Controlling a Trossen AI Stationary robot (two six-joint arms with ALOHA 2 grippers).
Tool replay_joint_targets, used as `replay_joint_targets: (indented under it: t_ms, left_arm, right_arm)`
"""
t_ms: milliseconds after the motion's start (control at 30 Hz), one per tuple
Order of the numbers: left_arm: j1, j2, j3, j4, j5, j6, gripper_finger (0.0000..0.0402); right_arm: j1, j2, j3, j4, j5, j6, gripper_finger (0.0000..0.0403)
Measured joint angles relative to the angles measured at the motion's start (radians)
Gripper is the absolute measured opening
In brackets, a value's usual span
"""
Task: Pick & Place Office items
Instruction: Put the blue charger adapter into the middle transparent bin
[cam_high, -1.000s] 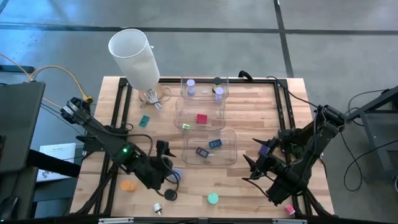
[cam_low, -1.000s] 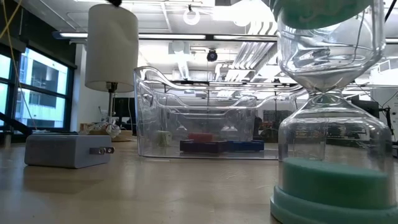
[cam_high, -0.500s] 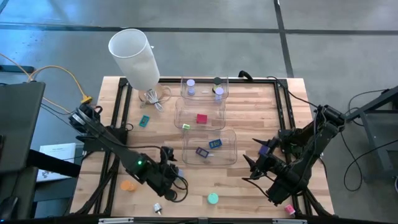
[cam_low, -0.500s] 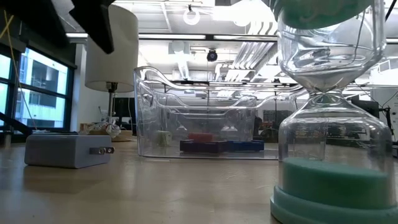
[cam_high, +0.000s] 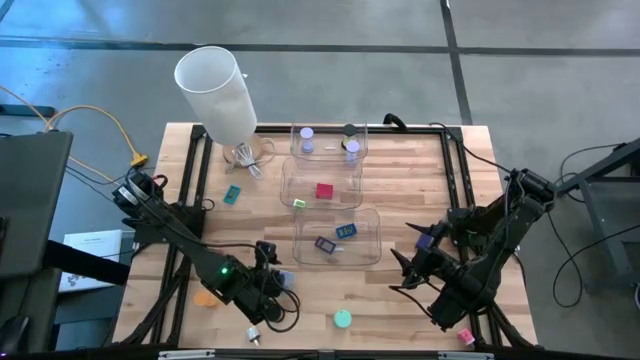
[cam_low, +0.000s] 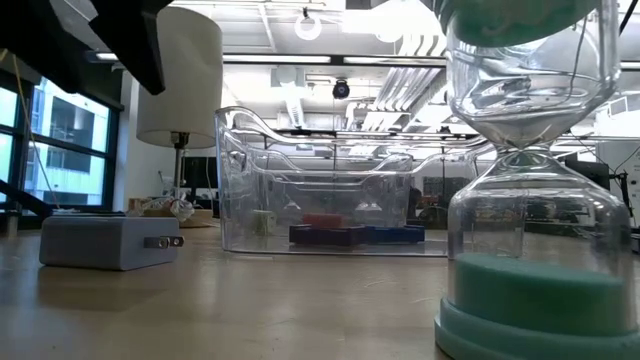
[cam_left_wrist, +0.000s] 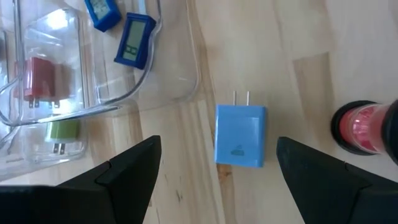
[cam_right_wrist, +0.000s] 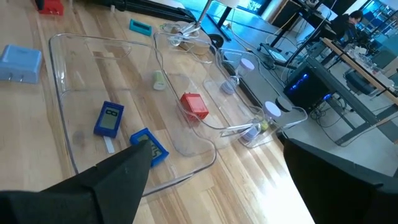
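A blue plug block (cam_left_wrist: 240, 135) lies flat on the wood, its prongs toward the nearest clear bin (cam_left_wrist: 155, 93). It also shows in the high view (cam_high: 284, 279) and the low view (cam_low: 108, 241). My left gripper (cam_left_wrist: 217, 180) hangs open over it, slanting down, one finger on each side and apart from it. A black-capped pink piece (cam_left_wrist: 360, 127) lies beside the block. My right gripper (cam_high: 402, 268) waits open at the right, clear of everything. Blue, red and green pieces (cam_right_wrist: 111, 119) lie in the bins.
Three clear bins (cam_high: 337, 235) stand in a row down the table's middle. A tall white cylinder (cam_high: 215, 85) stands at the far left. A teal hourglass (cam_high: 343, 319), an orange disc (cam_high: 207, 297), a teal piece (cam_high: 232, 195) and a pink piece (cam_high: 466, 337) lie loose.
My left gripper has come down and toward the table's near edge, tipping more steeply down over the blue plug block, still open. Its arm now shows at the low view's top left. The block has not moved.
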Motion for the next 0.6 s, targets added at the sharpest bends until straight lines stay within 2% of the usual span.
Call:
replay_joint_targets:
  t_ms: [333,600]
  left_arm:
    - [0.0,0.001,-0.072,-0.02,-0.052,-0.013,0.0311]
    - [0.0,0.002,-0.088,0.012,0.087,0.0,0.0311]
  right_arm:
    - [0.0,0.0,0.0,0.003,-0.001,0.0,0.0355]
    - [0.0,0.0,0.0,0.003,0.0,0.0,0.0355]
